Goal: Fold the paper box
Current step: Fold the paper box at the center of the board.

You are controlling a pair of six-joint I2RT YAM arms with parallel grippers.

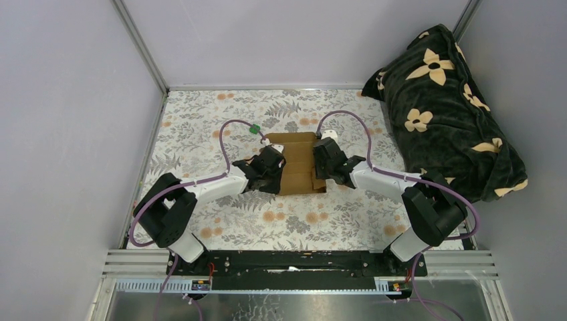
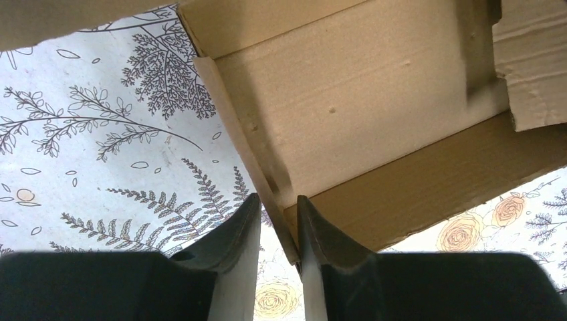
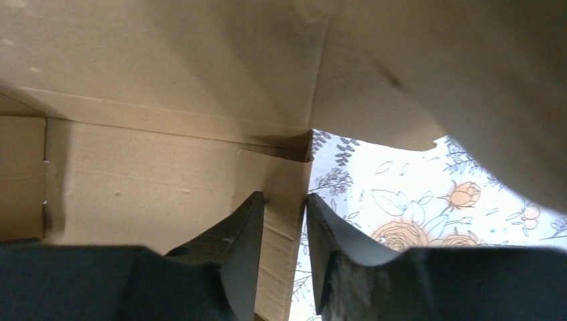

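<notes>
One paper box (image 1: 298,166) sits between your two pincers. Left pincer (image 2: 277,200) straddles one side wall, right pincer (image 3: 285,197) the opposite wall.

The paper box (image 1: 297,164) sits mid-counter (image 1: 220,120). The left gripper (image 1: 275,167) is at its left wall and the right gripper (image 1: 319,166) at its right wall, each wall between fingers. A small cube (image 1: 255,129) lies behind-left of the box, and a cushion (image 1: 444,107) lies far right.

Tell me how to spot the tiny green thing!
Find the flowery tablecloth, then the brown paper box in its middle. Just past the box's far left corner sits a tiny block, the only bright green thing there.
</notes>
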